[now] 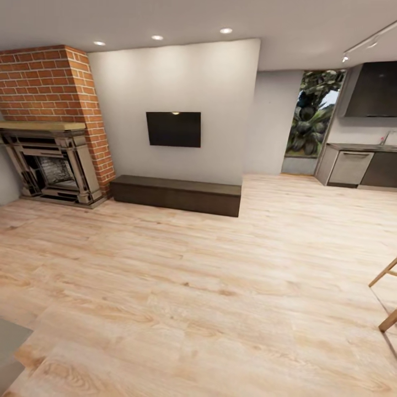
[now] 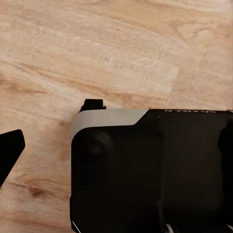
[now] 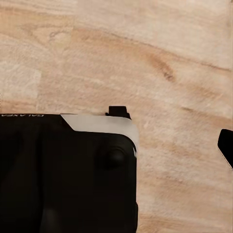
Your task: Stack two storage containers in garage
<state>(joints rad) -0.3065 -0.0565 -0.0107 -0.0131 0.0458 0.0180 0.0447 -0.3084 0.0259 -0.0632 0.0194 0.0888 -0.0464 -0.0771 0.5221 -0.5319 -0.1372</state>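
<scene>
The two storage containers are out of view. I am in the living room, facing its light wood plank floor (image 1: 182, 298), the red brick fireplace (image 1: 52, 127) at the left and the black wall TV (image 1: 173, 129). In the left wrist view, one dark fingertip (image 2: 10, 150) of my left gripper (image 2: 116, 160) shows at the picture's edge, far from the centre, with nothing held. My right gripper (image 3: 116, 155) shows one fingertip (image 3: 226, 145) the same way. Both hang over my own black and grey base (image 2: 155, 170) and the wood floor.
A long dark low bench (image 1: 176, 194) stands under the TV. A kitchen with grey cabinets (image 1: 358, 165) and a window (image 1: 311, 116) lies at the back right. Wooden chair legs (image 1: 386, 298) show at the right edge, and a grey patch (image 1: 8, 342) at the lower left.
</scene>
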